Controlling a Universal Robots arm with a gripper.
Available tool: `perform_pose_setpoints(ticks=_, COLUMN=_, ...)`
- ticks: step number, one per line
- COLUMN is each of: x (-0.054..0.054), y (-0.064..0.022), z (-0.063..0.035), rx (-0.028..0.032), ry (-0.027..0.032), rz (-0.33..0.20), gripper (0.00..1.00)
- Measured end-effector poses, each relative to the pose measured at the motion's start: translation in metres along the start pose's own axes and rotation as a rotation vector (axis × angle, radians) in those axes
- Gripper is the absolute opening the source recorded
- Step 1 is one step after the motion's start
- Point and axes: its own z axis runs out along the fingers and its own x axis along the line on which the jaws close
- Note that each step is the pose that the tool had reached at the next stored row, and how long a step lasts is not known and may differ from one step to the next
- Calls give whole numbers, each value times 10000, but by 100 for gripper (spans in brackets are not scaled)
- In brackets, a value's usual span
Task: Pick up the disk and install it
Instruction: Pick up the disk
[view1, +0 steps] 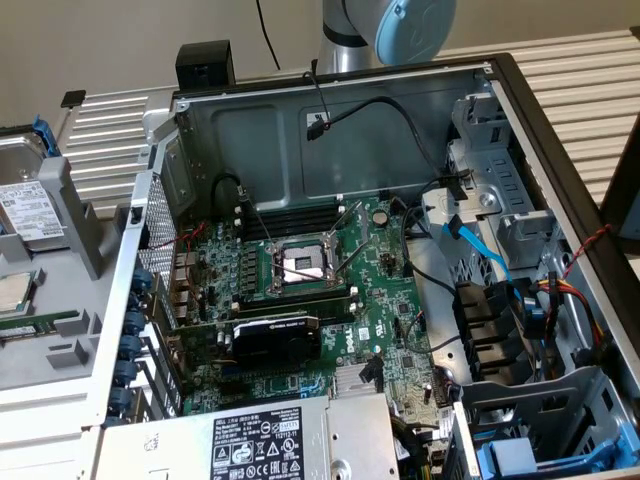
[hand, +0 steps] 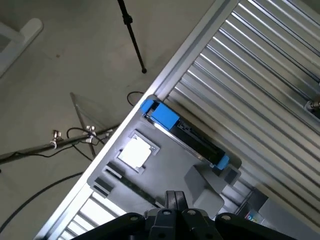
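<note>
The disk (view1: 28, 208) stands in a grey holder (view1: 70, 215) at the exterior view's far left, outside the computer case, its white label facing up and blue carrier at its top. In the wrist view the disk (hand: 182, 132) appears edge-on, a dark slab with blue ends, seated in the same grey holder (hand: 165, 170). My gripper (hand: 174, 196) hovers well above the holder, shut, with nothing between its fingers. Part of the arm (view1: 400, 25) rises behind the case's back wall.
The open computer case (view1: 520, 110) holds a motherboard (view1: 300, 270), black and blue cables and a power supply (view1: 270, 440). A blue-fronted drive carrier (view1: 520, 455) sits in the bay at bottom right. A small silver CPU chip (hand: 135, 151) lies in the holder beside the disk.
</note>
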Motion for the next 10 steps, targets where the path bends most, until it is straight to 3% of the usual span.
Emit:
perform_pose_setpoints(ticks=5, x=-25, y=-15, z=1, rx=-11, ry=50, rz=-43, gripper=11)
perform_pose_setpoints(ticks=10, x=-27, y=-14, z=2, rx=-15, ry=42, rz=-897, gripper=11)
